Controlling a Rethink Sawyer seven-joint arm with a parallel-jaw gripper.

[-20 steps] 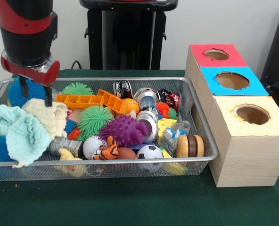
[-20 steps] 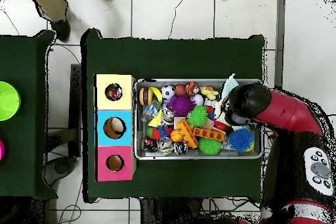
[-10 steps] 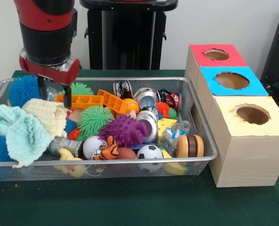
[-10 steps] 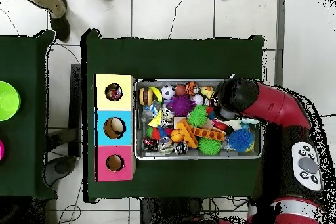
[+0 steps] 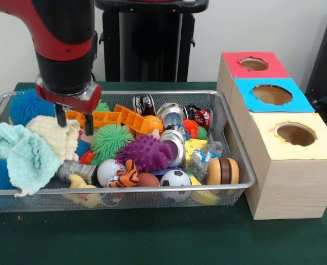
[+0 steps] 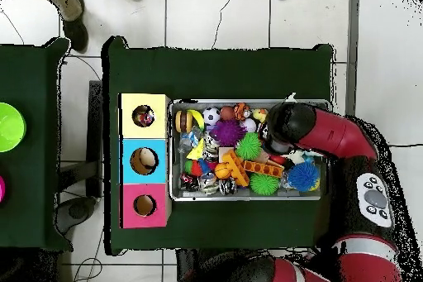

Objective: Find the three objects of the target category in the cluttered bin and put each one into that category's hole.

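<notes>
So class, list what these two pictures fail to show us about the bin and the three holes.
- Front view: hole contents; the box tops are seen at a slant.
- Overhead view: the cloths; the arm covers them.
- Front view: objects under the top layer in the bin; the clutter hides them.
- Overhead view: the gripper, under the arm.
</notes>
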